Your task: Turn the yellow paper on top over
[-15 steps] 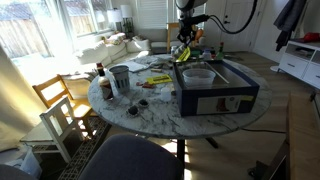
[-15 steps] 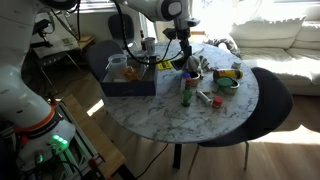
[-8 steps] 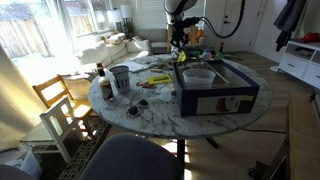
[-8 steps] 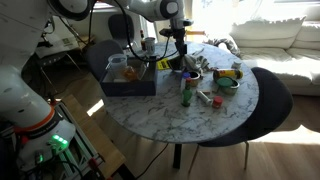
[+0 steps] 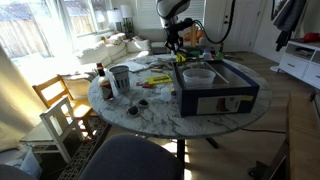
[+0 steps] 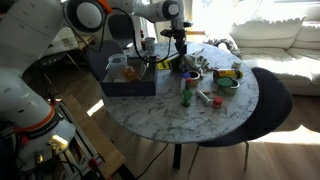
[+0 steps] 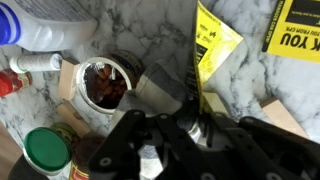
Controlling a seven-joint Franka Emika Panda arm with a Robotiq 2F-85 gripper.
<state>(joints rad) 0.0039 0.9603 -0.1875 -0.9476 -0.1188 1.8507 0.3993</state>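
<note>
I have the tool (image 7: 192, 105) pinching the paper (image 7: 216, 45) edge, raised off the table (image 7: 150, 25); flip not yet done.

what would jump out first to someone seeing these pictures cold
The cluttered round marble table fills the middle of both exterior views, with a big dark blue box on one side of it. Over the table's far edge the robot arm reaches down. In the wrist view a bright yellow paper, creased and raised off the marble, seems pinched in the claw.
</note>
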